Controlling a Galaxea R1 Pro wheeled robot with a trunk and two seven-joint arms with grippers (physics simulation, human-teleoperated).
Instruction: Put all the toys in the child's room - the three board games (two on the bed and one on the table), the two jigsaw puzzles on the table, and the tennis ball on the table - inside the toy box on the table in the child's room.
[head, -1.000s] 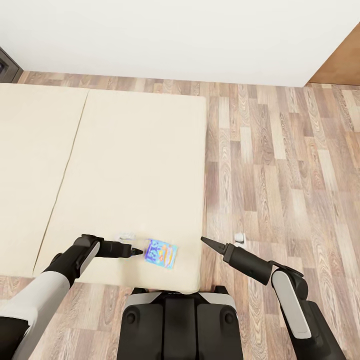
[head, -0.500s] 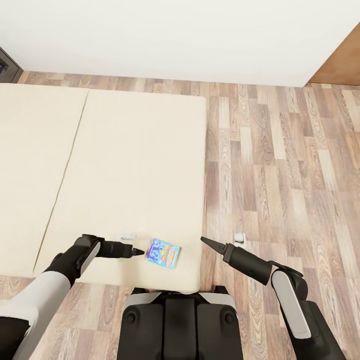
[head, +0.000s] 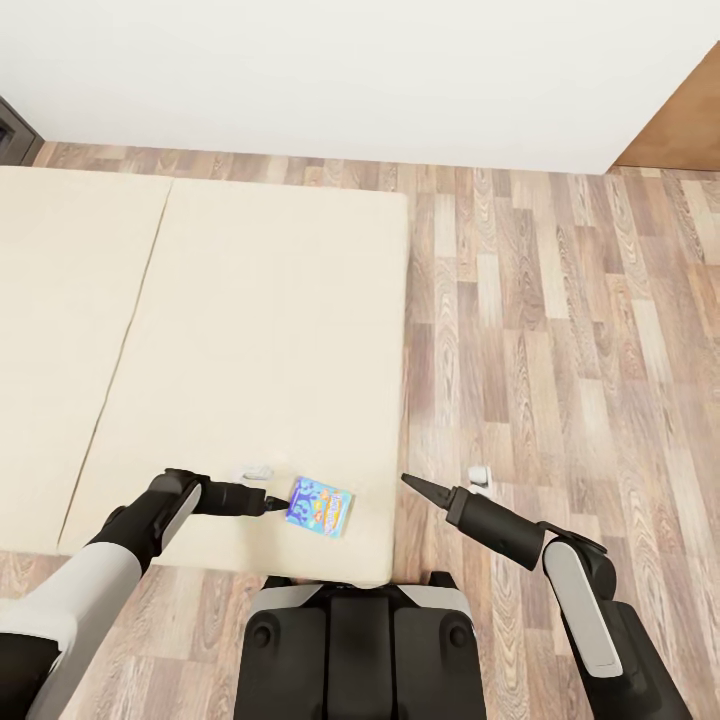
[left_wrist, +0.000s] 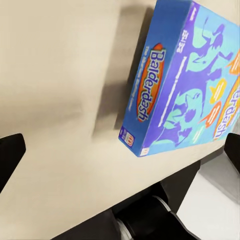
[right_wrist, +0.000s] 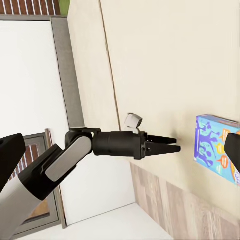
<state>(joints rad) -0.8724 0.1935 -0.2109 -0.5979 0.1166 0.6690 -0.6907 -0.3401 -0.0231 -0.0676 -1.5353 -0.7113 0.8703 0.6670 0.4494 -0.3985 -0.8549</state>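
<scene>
I see the blue game (head: 320, 506) lying flat near the bed's (head: 250, 330) front corner, wood floor (head: 560, 330) alongside. My left gripper (head: 277, 504) sits just beside it, jaws slightly spread, holding nothing. My right gripper's (head: 410, 482) jaws look wide open, empty.

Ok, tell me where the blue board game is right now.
In the head view the blue board game lies flat on the bed near its front right corner, just ahead of the left gripper.
</scene>
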